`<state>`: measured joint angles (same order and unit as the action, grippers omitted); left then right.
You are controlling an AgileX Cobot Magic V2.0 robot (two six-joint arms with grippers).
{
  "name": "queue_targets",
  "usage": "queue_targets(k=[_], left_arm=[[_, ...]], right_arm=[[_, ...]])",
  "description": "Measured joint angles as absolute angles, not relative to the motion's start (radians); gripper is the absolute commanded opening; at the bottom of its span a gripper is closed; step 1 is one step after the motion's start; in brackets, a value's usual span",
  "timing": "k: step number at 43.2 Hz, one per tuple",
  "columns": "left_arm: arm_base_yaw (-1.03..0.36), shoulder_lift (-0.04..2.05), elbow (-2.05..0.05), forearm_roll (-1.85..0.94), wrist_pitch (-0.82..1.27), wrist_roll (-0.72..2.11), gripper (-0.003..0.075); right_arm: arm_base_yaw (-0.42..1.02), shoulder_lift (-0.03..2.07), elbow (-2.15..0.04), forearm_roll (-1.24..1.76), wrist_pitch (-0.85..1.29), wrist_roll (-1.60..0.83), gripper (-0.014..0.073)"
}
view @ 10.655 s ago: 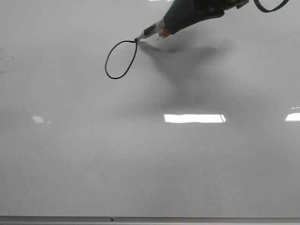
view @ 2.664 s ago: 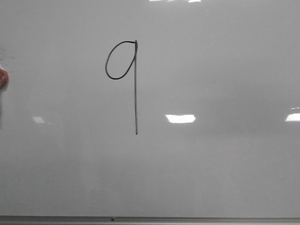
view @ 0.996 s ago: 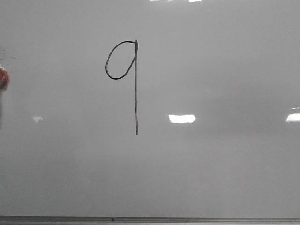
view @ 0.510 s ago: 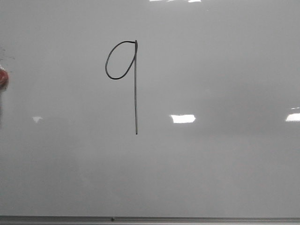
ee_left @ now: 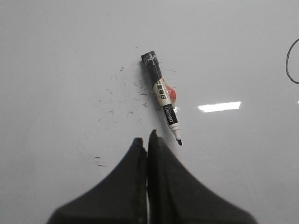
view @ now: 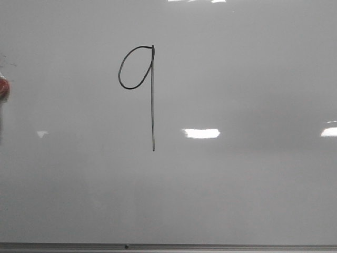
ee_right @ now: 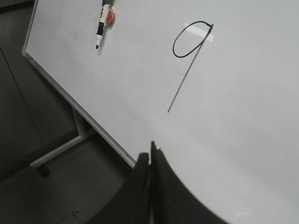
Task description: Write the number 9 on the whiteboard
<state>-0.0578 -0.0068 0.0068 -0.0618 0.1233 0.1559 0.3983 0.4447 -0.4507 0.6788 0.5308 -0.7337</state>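
The number 9 is drawn in thin black line on the whiteboard, an oval loop joined to a long straight stem; it also shows in the right wrist view. A black-and-white marker with a red blob beside it lies loose on the board, uncapped tip toward my left gripper, which is shut and empty just short of the tip. My right gripper is shut and empty over the board's near edge, away from the marker. No arm shows in the front view.
A red blob sits at the front view's left edge. Small black specks dot the board near the marker. The board's grey metal edge strip runs along the front; a stand leg and dark floor lie beyond it.
About ten seconds ago the right gripper held the marker at the closed loop. The stem has since been drawn and the arm has left the front view. Nothing has moved in the last second.
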Motion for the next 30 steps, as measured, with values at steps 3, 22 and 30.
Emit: queue_targets(k=[3, 22, 30], left_arm=[[-0.058, -0.007, 0.007, -0.062, 0.123, 0.156, -0.0019], [-0.058, -0.007, 0.007, -0.062, 0.123, 0.156, -0.0019], [-0.058, -0.007, 0.007, -0.062, 0.123, 0.156, -0.0019]], right_arm=[[0.398, 0.445, -0.45, 0.652, 0.506, -0.734, -0.0067], [0.268, 0.26, -0.237, 0.272, 0.207, -0.283, -0.0067], [0.128, 0.15, -0.105, 0.104, 0.159, -0.081, -0.0067]])
